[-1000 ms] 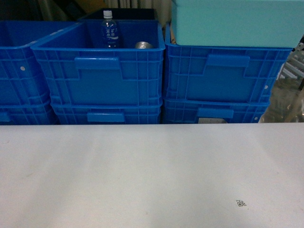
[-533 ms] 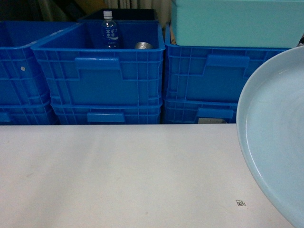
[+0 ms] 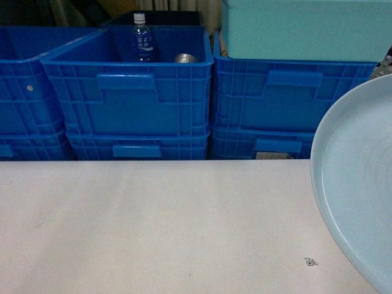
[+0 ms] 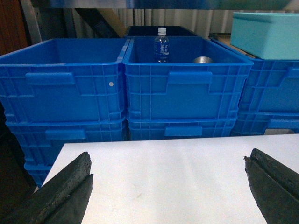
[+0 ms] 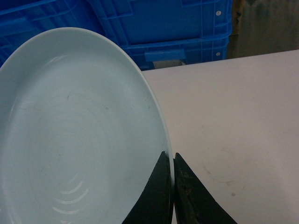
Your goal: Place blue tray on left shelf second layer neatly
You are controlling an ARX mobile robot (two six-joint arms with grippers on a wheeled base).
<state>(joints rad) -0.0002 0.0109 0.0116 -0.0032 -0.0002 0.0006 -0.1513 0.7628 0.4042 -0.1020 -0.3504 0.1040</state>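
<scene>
We see the pale light-blue round plastic tray (image 5: 70, 135) held up on edge at the right side of the head view, above the white tabletop (image 3: 153, 226), its shallow inside turned toward the middle. In the right wrist view our right gripper (image 5: 173, 163) has its two black fingers pressed together on the tray's rim, one on each face. Our left gripper (image 4: 168, 186) hangs over the table's near-left corner with its dark fingers (image 4: 60, 191) spread wide apart and nothing between them. Behind the table stand stacked deep dark-blue ribbed plastic crates (image 3: 128, 92); the middle top crate holds a clear water bottle with a blue label (image 3: 141, 40) and a round metal can (image 3: 185, 59) beside it. A teal rectangular bin (image 3: 300, 27) sits on the right-hand crate stack. A small printed code mark (image 3: 311, 262) lies on the tabletop near the tray's lower edge.
</scene>
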